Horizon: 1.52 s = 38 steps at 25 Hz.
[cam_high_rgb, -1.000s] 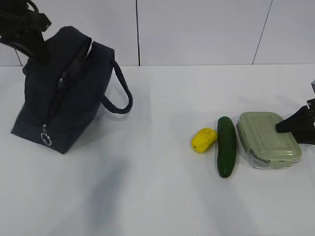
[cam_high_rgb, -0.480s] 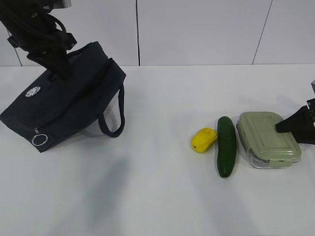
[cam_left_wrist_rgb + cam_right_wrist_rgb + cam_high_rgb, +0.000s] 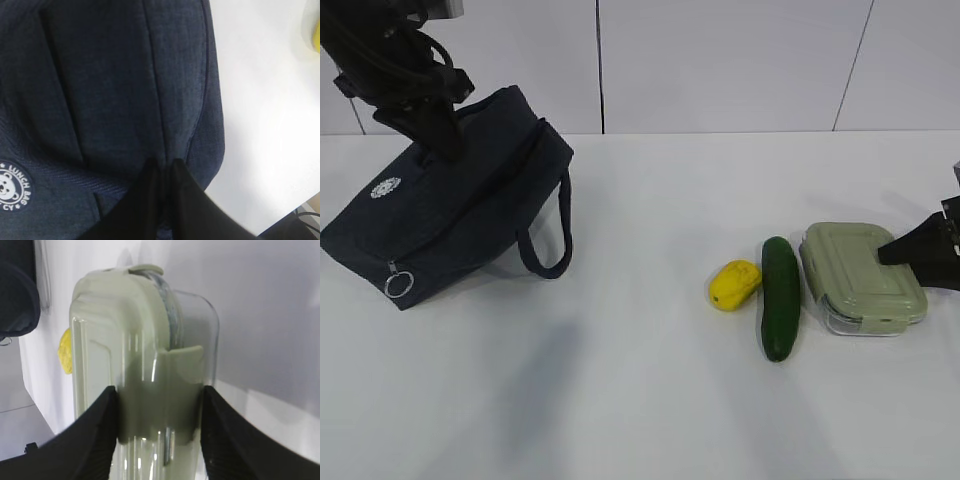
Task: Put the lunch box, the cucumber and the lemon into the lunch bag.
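navy fabric fills most of the left wrist view: the boxy dark lunch bag (image 3: 125, 90) with its small round white logo (image 3: 12, 186) lies right under the left claw (image 3: 164, 172), whose two black fingers are pinched together on a seam or fold of the cloth, with no gap showing between them. in the exterior view the same left claw (image 3: 438, 140) grips the top of the tilted lunch bag (image 3: 450, 210); a loop handle (image 3: 548, 225) hangs down to the right of the claw, and the metal ring pull of the zipper (image 3: 398, 285) dangles at the bag's low corner, below and to the left of it.

the right claw (image 3: 160, 405) has its two black fingers set one above and one below the rectangular clear lunch box with the pale sage-green snap-on lid (image 3: 135, 350), touching its lid and underside, so it is closed onto the box at about half width. in the exterior view the right claw (image 3: 905, 252) meets the right end of the lunch box (image 3: 860, 275), which looks slightly raised at that end. just beyond the box from the claw, to the left, lies the smooth dark green cucumber (image 3: 780, 297), lengthwise on the white table (image 3: 640, 400), and just past that the small bright yellow lemon (image 3: 734, 284), near the cucumber. the bag is well apart from all three.
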### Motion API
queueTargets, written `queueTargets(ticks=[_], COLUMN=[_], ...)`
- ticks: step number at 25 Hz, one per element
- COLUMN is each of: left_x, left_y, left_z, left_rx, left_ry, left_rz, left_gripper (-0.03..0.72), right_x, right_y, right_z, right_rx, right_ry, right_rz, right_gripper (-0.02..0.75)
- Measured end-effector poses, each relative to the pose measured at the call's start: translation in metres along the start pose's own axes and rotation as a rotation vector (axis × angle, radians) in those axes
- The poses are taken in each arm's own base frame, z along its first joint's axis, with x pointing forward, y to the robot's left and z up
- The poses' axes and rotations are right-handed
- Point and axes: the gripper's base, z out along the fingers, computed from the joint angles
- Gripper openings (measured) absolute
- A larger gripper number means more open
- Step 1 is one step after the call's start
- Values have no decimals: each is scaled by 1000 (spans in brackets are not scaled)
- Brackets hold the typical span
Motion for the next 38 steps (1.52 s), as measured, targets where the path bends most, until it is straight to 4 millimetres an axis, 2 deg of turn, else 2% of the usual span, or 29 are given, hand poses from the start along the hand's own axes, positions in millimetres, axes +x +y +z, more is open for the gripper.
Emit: queueTargets(ticks=[21, 30, 38], left_x=[0, 0, 0], left_y=[2, 3, 4], left_z=[3, 6, 11], left_rx=[-10, -11, -9], left_ry=[11, 18, 27], left_rz=[2, 1, -2], left_gripper=[8, 8, 8], right_x=[-12, -18, -24], right_y=[3, 12, 23], right_z=[-3, -11, -8], right_rx=[14, 28, -10], right_ry=[-135, -196, -237], right_rz=[30, 23, 36], right_gripper=[354, 354, 354])
